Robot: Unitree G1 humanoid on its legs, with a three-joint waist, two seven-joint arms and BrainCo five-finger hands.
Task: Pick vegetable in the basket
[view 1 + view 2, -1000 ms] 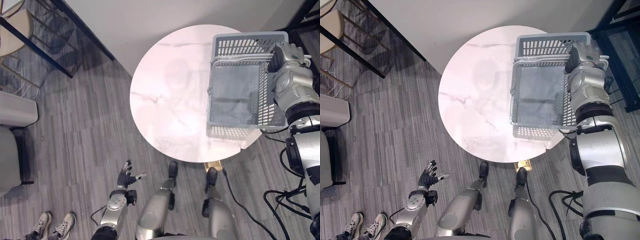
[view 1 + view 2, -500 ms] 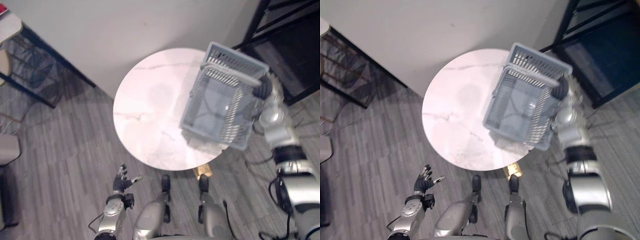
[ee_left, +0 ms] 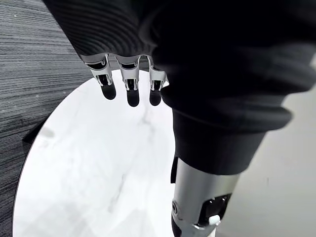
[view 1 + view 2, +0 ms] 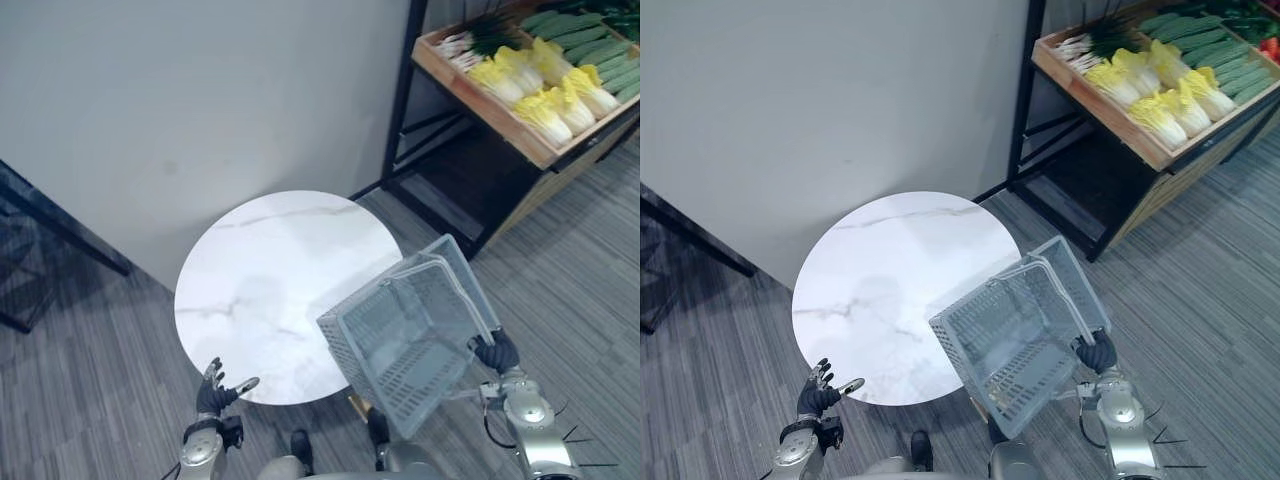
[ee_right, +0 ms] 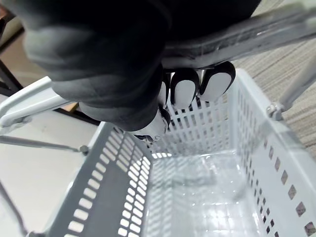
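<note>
My right hand is shut on the handle of a grey plastic basket. The basket hangs tilted in the air past the near right edge of the round table, and it is empty inside. The vegetables lie in a wooden crate on a dark shelf at the far right: pale yellow cabbages, green cucumbers and spring onions. My left hand hangs low at the near left beside the table, open, with relaxed fingers.
A round white marble table stands in the middle, in front of a grey wall. The black shelf frame rises at the table's far right. Grey plank floor lies between the table and the shelf.
The camera has swung up and right, bringing the vegetable shelf into sight. My right hand has lifted the basket off the table and carried it, tilted, past the table's near right edge.
</note>
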